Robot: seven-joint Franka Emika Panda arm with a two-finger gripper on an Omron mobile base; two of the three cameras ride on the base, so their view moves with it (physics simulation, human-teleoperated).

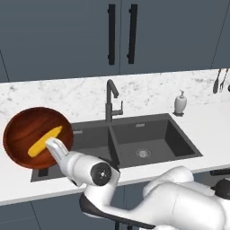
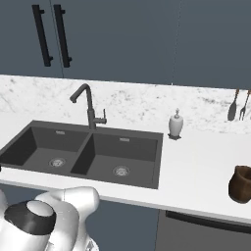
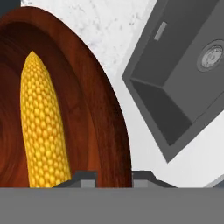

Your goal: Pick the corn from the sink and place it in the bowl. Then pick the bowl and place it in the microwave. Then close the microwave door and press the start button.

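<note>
The reddish-brown bowl [image 1: 24, 130] hangs over the counter at the left end of the sink [image 1: 143, 139], tilted so its inside faces the left base camera. The yellow corn [image 1: 45, 140] lies inside it. My gripper [image 1: 49, 144] is at the bowl's right rim. In the hand view the bowl's wall [image 3: 103, 113] and the corn [image 3: 43, 131] loom close. My gripper [image 3: 113, 178] has one fingertip inside the rim and one outside, shut on it. Both basins of the sink [image 2: 98, 152] hold nothing. The microwave and its door are out of view.
A tall dark faucet [image 1: 110, 96] stands behind the sink's divider. On the counter to the right are a white soap dispenser [image 2: 176, 125] and a brown jar [image 2: 241, 184]. Utensils [image 2: 238, 105] hang on the back wall. Dark blue cabinet doors [image 1: 121, 33] are above.
</note>
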